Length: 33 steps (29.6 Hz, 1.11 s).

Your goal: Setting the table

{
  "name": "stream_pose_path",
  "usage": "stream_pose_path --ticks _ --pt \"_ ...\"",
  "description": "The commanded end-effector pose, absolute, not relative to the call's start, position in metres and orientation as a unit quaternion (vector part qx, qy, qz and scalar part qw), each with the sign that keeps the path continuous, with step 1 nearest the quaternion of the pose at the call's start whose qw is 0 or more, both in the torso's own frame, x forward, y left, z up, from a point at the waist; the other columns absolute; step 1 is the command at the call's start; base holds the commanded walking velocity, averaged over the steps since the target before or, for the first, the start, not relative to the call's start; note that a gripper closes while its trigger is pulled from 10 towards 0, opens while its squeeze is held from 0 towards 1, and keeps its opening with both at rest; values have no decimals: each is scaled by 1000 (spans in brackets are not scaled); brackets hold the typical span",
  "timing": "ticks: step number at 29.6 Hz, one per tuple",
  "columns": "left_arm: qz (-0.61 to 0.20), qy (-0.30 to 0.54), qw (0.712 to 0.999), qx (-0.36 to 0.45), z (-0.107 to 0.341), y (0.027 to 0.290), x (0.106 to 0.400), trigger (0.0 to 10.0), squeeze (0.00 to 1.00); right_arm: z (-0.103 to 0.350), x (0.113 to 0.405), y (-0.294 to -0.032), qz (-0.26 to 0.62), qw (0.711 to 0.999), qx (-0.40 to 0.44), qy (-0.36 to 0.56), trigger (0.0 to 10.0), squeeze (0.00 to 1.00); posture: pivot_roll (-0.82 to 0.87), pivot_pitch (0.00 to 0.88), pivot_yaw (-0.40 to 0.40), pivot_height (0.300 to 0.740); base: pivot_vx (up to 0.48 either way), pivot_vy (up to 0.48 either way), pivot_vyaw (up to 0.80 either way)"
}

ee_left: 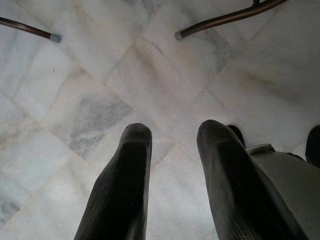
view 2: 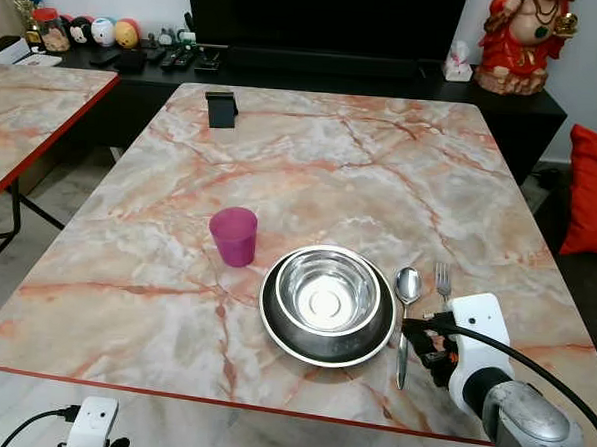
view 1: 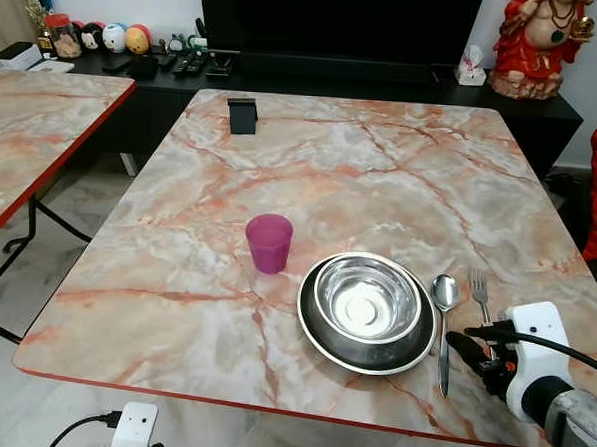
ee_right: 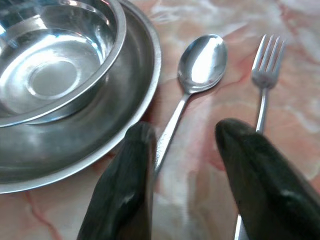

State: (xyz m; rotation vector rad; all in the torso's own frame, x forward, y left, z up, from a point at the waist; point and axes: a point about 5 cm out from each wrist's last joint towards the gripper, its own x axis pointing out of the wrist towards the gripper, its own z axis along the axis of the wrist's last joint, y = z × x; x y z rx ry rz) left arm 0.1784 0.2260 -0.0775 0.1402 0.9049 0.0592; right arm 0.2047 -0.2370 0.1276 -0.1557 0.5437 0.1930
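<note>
While the right gripper [ee_right: 182, 165] is held low over the marble table [view 1: 331, 175] with its fingers apart, the spoon [ee_right: 192, 80] handle lies between them and the fork [ee_right: 264, 82] just beside the outer finger. A neat setting is best kept if the cutlery is left parallel and not nudged. An empty steel bowl [view 1: 367, 299] is nested in a steel plate [view 1: 318, 330]; the purple cup [view 1: 268, 242] contents cannot be judged. The left gripper [ee_left: 172, 185] hangs parted over floor tiles.
</note>
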Motion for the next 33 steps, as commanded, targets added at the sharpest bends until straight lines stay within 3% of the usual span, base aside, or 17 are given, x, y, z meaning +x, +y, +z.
stream_pose_path --ticks 1,33 --pt "31 450 890 71 -81 227 173 10000 0 130 201 -232 107 951 -97 272 10000 0 -72 27 22 740 0 0 0" --pt "35 449 890 72 -80 230 173 10000 0 110 195 -220 114 931 -164 305 10000 0 -62 36 20 740 0 0 0"
